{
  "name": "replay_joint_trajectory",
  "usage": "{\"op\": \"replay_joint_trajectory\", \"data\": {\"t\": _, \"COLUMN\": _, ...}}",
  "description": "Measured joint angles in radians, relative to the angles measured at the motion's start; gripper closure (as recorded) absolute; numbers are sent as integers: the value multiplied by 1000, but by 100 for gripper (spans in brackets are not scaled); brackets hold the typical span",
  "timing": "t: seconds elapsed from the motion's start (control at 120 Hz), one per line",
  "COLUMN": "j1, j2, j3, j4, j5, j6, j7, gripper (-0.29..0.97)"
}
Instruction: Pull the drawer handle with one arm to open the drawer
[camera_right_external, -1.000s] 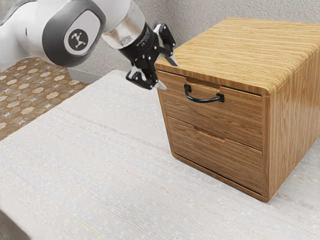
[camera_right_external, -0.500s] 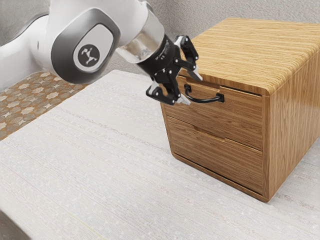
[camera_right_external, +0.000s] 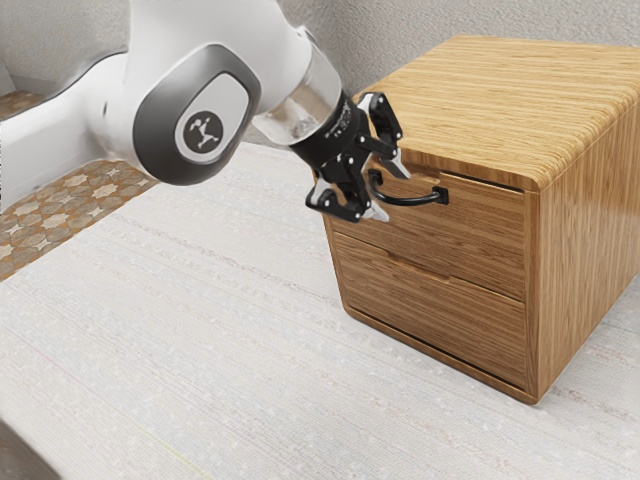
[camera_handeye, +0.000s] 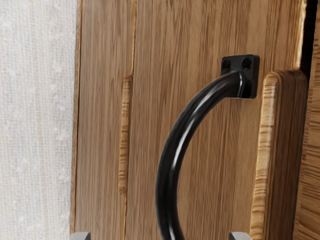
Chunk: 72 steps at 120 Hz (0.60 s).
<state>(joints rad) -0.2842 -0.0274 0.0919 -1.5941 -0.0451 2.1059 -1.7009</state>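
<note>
- The claw (camera_right_external: 390, 193) is wide open at the end of the handle (camera_right_external: 418, 197) nearer the exterior view's left, with one finger above the bar and one below.
- In the wrist view, the black handle (camera_handeye: 182, 150) curves between the two fingertips (camera_handeye: 80, 236) (only their grey corners show), with a gap on each side.
- The handle sits on the upper drawer (camera_right_external: 470, 225) of the wooden cabinet (camera_right_external: 500, 100), and this drawer's front looks level with the lower drawer (camera_right_external: 430, 300).
- The cabinet stands on the pale counter (camera_right_external: 200, 330).
</note>
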Motion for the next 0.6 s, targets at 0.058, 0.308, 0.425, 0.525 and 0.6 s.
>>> {"op": "replay_joint_trajectory", "data": {"t": 0.058, "j1": 9, "j2": 2, "j3": 0, "j4": -7, "j5": 0, "j6": 2, "j7": -1, "gripper": 38}}
{"op": "replay_joint_trajectory", "data": {"t": 0.308, "j1": 16, "j2": 3, "j3": 0, "j4": -23, "j5": -1, "j6": 6, "j7": -3, "gripper": 49}}
{"op": "replay_joint_trajectory", "data": {"t": 0.425, "j1": 13, "j2": 2, "j3": 0, "j4": -33, "j5": -1, "j6": 7, "j7": -3, "gripper": 52}}
{"op": "replay_joint_trajectory", "data": {"t": 0.525, "j1": 13, "j2": -1, "j3": 0, "j4": -40, "j5": -1, "j6": 6, "j7": -3, "gripper": 55}}
{"op": "replay_joint_trajectory", "data": {"t": 0.6, "j1": 14, "j2": -1, "j3": 0, "j4": -40, "j5": -1, "j6": 6, "j7": -3, "gripper": 59}}
